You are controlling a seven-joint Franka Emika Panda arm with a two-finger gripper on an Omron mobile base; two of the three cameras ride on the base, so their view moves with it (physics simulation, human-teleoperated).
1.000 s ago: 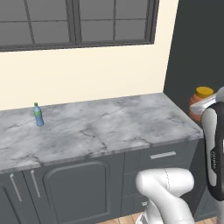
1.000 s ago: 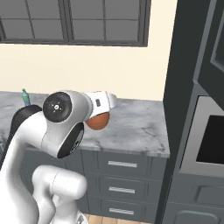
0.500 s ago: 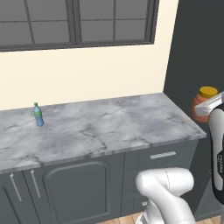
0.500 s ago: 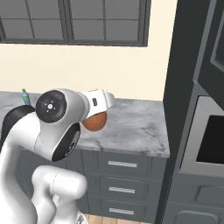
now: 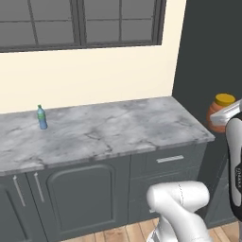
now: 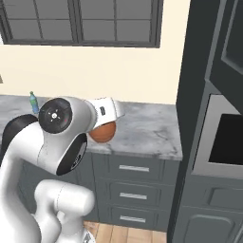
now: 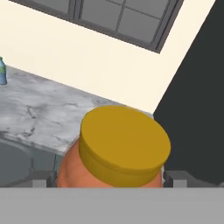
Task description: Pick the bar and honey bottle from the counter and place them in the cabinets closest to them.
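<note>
Flat, even light all round, no glare. The counter point(image 5: 104, 130) carries hardly a shadow; the small blue bottle point(image 5: 42, 117) on it looks soft. The honey bottle's cap point(image 7: 124, 144), seen close up, stays sharp-edged.

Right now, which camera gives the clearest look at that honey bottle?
The hand view: the honey bottle looms close, yellow cap and orange-brown shoulders sitting between the gripper fingertips. The left base view catches its cap and upper body beside the arm; the right base view shows just its rounded underside.
</note>
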